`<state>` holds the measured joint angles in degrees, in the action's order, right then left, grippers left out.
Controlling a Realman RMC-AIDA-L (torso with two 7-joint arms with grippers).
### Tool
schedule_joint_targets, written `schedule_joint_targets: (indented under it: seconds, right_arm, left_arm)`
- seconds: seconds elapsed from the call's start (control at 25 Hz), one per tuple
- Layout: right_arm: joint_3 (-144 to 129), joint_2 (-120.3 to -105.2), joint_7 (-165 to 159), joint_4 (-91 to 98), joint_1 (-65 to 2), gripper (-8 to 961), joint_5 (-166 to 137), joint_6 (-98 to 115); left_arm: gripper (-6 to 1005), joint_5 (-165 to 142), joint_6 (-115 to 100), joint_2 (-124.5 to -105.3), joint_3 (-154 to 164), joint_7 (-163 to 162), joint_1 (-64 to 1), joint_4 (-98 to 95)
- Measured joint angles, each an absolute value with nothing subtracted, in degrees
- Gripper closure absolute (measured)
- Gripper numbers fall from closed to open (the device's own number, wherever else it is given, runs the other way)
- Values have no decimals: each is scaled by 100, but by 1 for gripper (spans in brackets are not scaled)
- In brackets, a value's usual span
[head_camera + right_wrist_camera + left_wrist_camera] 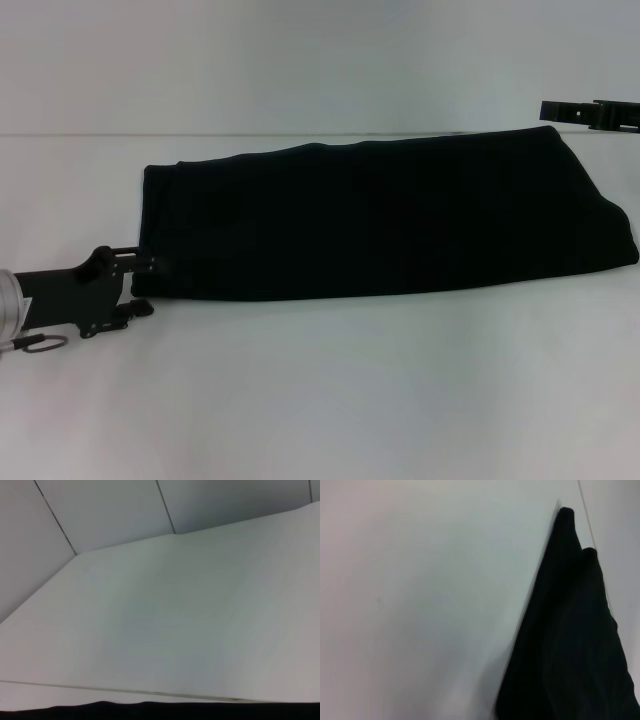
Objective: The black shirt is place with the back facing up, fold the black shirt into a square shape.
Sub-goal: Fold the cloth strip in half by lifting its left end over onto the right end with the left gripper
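Head view: white worktop (320,400) bare in the near strip. Left gripper (148,285) low at the near left, lying close to the surface, its two thin fingers (152,265) parted, one above the other, tips at the near left corner of the black shirt (380,215). Cannot tell whether any cloth lies between them; the upper finger meets the shirt's left edge, the lower one sits just beside the near hem.

Black shirt lies flat across the middle of the worktop as a long band, folded lengthwise, running left to right. Left end squared off, right end rounded and bulkier. Near edge fairly straight, far edge gently uneven.

Left wrist view: shirt (575,650) seen as a dark wedge with layered, rolled edges, white worktop (420,605) beside it.

Farther off, right gripper (590,113) held up at the far right, above and beyond the shirt's right end, apart from the cloth. Cannot tell how its fingers stand.

Right wrist view: worktop (175,620), a sliver of black shirt (150,711) at one edge, pale panelled wall (110,510) beyond.
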<state>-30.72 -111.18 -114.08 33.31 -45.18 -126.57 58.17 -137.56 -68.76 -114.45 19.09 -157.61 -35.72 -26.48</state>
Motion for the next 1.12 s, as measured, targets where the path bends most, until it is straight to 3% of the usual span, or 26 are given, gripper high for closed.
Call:
schedule_joint_targets:
  seconds: [1.12]
  right_arm:
    - [-3059, -11121, -11408, 3383, -4509, 195, -12656, 5894]
  left_arm:
    - [341, -13798, -6785, -11430, 1969, -15294, -3735, -2636]
